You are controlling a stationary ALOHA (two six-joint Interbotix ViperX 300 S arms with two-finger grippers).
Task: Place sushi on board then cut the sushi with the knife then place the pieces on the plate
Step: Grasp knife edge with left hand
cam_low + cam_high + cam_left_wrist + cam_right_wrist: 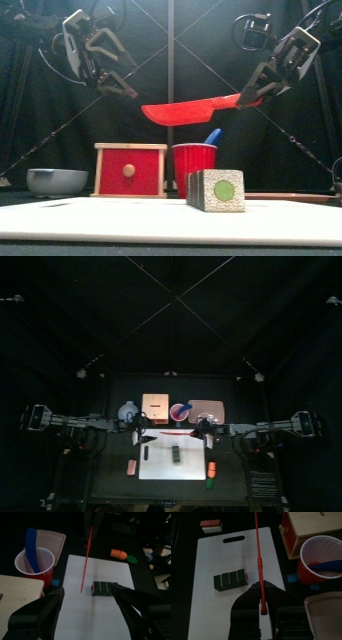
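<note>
1. Black-curtained booth; black table (114, 491), white cutting board (160, 471) at middle.
2. On board: sushi roll (217, 190), long axis front-to-back.
3. Clamped in right gripper (250, 98): red knife (187, 109), above board, blade pointing left.
4. Left gripper (88, 597): spread apart, empty.

Black jointed left arm (80, 422) and right arm (261, 428), left claw (118, 85) and right claw (251, 97) grey outside, black inside, pale cross-plates

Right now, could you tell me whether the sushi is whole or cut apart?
Whole: the sushi blocks lie joined on the board; the right gripper holds the red knife above it.
</note>
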